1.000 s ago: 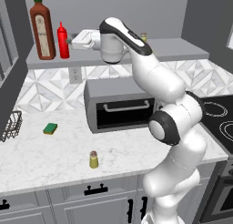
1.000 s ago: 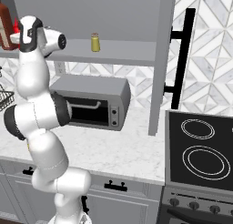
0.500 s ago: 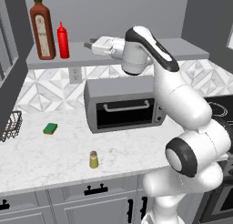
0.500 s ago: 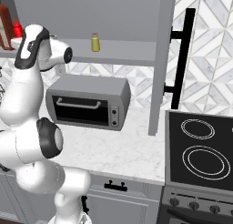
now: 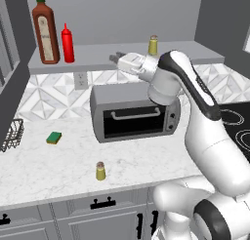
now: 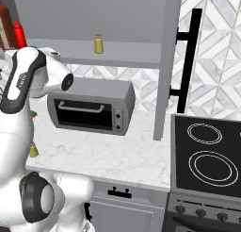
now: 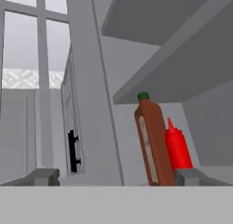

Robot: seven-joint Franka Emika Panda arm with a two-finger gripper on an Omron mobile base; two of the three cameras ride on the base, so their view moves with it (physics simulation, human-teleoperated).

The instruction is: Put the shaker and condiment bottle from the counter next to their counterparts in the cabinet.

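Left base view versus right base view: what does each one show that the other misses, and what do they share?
Left base view alone: the green sponge and wire basket on the counter, a wall outlet, and the open gripper over the shelf.

Right base view alone: the tall black handle.

Shared: the red squeeze bottle beside the brown sauce bottle on the cabinet shelf, the shaker on the shelf, the shaker on the counter, and the toaster oven.

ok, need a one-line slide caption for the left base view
Open gripper above the oven; red condiment bottle stands on the cabinet shelf beside the tall sauce bottle; one shaker remains on the counter.
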